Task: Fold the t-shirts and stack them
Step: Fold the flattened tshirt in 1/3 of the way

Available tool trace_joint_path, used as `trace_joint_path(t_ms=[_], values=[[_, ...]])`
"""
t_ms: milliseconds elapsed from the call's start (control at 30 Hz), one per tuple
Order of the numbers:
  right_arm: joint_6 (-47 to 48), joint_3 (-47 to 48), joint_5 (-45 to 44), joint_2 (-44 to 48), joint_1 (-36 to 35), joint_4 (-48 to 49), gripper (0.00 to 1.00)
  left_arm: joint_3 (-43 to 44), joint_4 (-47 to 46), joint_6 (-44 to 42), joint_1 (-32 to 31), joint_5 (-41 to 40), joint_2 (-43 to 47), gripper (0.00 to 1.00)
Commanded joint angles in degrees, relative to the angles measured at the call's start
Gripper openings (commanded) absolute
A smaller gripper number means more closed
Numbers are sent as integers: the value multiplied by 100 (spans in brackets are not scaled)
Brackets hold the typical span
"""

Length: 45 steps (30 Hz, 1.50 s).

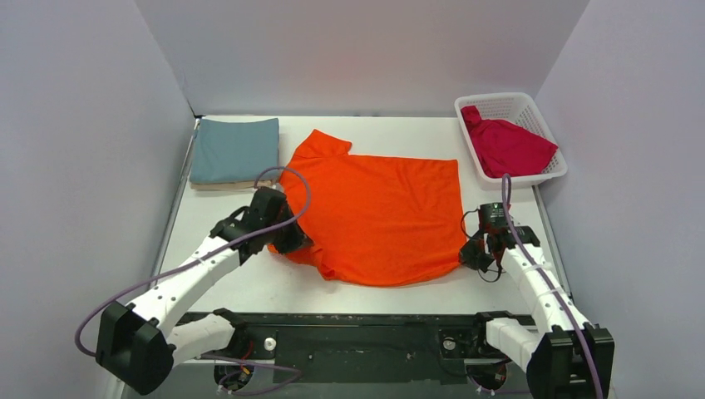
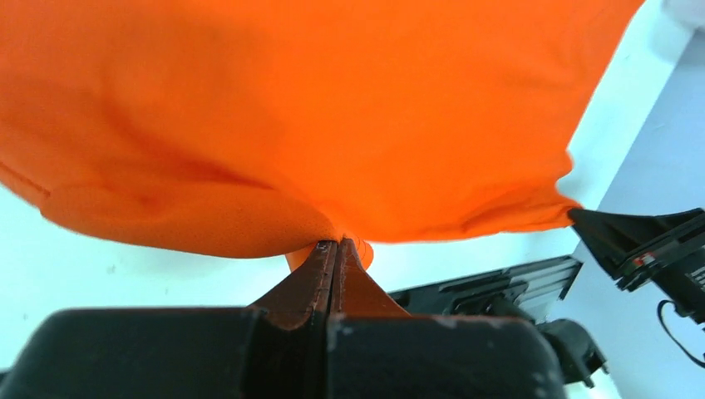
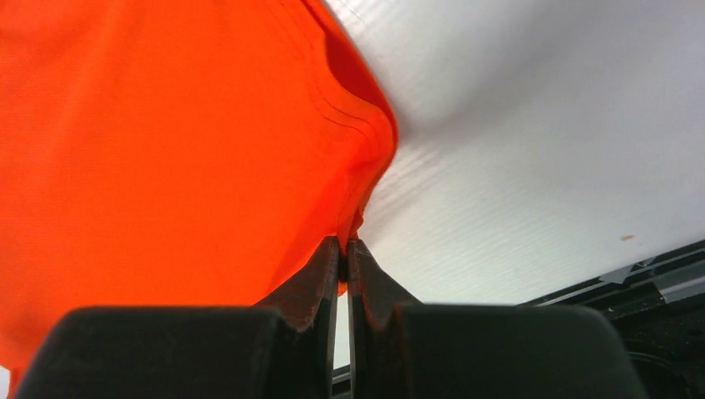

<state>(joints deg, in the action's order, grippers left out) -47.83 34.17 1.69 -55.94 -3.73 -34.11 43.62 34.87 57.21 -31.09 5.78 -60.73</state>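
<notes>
White table (image 1: 249,287) bears the orange t-shirt (image 1: 378,212) crosswise, left pincer (image 2: 337,243) and right pincer (image 3: 343,241) pinching its edge.

Orange t-shirt (image 1: 378,212) spread mid-table; folded teal (image 1: 235,148) atop beige (image 1: 220,186), far left; crimson (image 1: 507,148) in basket (image 1: 520,104).

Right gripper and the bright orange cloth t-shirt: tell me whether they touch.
Touching. The right wrist view shows the right gripper shut, pinching the edge of the bright orange cloth t-shirt.

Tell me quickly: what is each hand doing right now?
Left hand: closed, pinching the near left edge of the orange t-shirt.
Right hand: closed, pinching the same shirt's right edge.
</notes>
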Motion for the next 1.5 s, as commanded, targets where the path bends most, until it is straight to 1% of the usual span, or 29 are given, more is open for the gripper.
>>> trace_joint_path(t_ms=[0,133,267,467,567,733,1000,1133,1167,1267,1300,1333,1367,1400,1433,1467], values=[[103,619,67,-548,25,-52,0,988,-579,-686,347,123,-555,0],[199,1086,176,-1075,136,-15,0,1433,-525,-940,754,71,-987,0],[305,1563,229,-1567,274,14,0,1657,-697,-1052,1113,108,-1278,0],[426,2031,301,-2266,355,75,0,2001,-928,-1250,1419,212,-1760,0],[464,2175,278,-2485,556,107,0,2108,-1136,-1375,1529,354,-2044,0],[478,2324,259,-2826,650,193,0,2396,-1195,-1503,1576,360,-2639,0],[571,2616,182,-3428,663,474,0,2803,-1379,-1833,1650,92,-3387,0],[549,2708,-40,-3605,663,574,0,3104,-1171,-2101,1667,-180,-3767,0],[543,2717,-91,-3620,663,614,1,3137,-1155,-2149,1672,-241,-3882,0],[553,2759,-353,-3638,663,740,3,3437,-1225,-2506,1693,-74,-4153,0],[577,2782,-384,-3646,663,774,4,3659,-1200,-2580,1694,-23,-4326,0],[588,2841,-432,-3649,663,779,6,3810,-1037,-2725,1694,40,-4435,2],[630,2872,-417,-3658,669,758,14,4130,-895,-2773,1690,47,-4638,8],[663,2927,-399,-3651,666,735,21,4275,-567,-2866,1686,-2,-4718,30],[718,2954,-352,-3634,664,676,34,4501,-415,-2892,1686,-84,-4827,41],[724,2963,-322,-3551,659,659,39,4565,-197,-2907,1685,-263,-4848,69]])
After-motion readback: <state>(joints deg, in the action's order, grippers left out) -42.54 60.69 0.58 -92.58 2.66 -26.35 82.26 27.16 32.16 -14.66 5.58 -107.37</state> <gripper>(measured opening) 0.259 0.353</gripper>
